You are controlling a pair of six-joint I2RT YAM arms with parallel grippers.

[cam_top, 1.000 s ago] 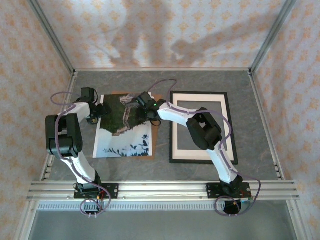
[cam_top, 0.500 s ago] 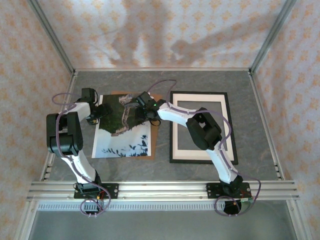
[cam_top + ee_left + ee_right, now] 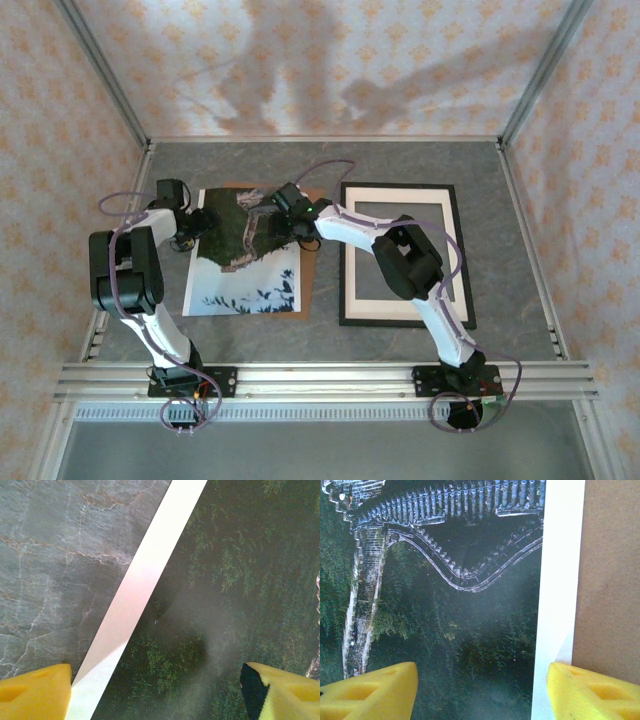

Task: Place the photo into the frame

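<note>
The photo (image 3: 245, 270) lies face up on a brown backing board (image 3: 308, 282) on the grey desk (image 3: 420, 160), just left of the black frame (image 3: 346, 260) and not touching it. The left jaws stand open astride the photo's left white border. The right jaws stand open over its right border and the board.

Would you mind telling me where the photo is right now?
In the top view the photo lies face up on the table, left of centre. It rests on the brown board, with the frame just to its right.
</note>
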